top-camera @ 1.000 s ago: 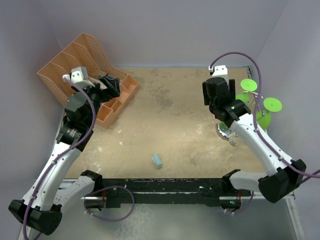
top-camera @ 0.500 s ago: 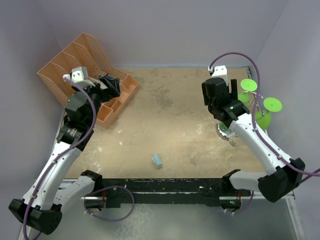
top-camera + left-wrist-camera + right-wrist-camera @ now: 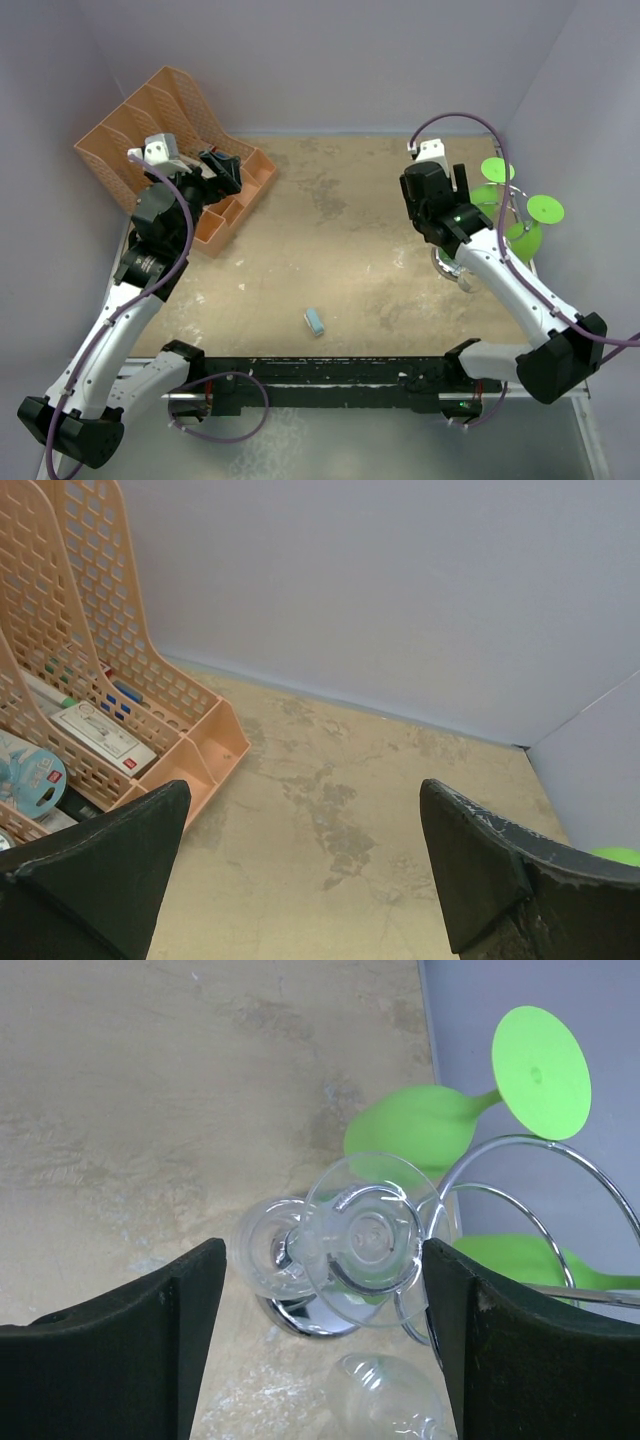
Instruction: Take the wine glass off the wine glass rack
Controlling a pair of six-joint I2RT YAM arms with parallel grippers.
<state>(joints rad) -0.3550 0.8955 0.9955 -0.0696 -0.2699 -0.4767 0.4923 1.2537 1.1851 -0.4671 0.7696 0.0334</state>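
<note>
Wine glass [image 3: 362, 1235] maybe racked, tan tabletop [image 3: 360, 220], lilac walls [image 3: 330, 60], left gripper [image 3: 305, 800], right gripper [image 3: 324, 1260] apart

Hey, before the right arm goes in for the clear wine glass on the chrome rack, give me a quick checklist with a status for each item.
1. Right tool open, empty: ok.
2. Clear wine glass lined up in that opening: ok, slightly right of centre.
3. How the glass hooks into the rack: cannot tell.
4. Room beside the green glasses: cannot tell, they crowd the right side.
5. Left tool open, away by the orange organizer: ok.
</note>
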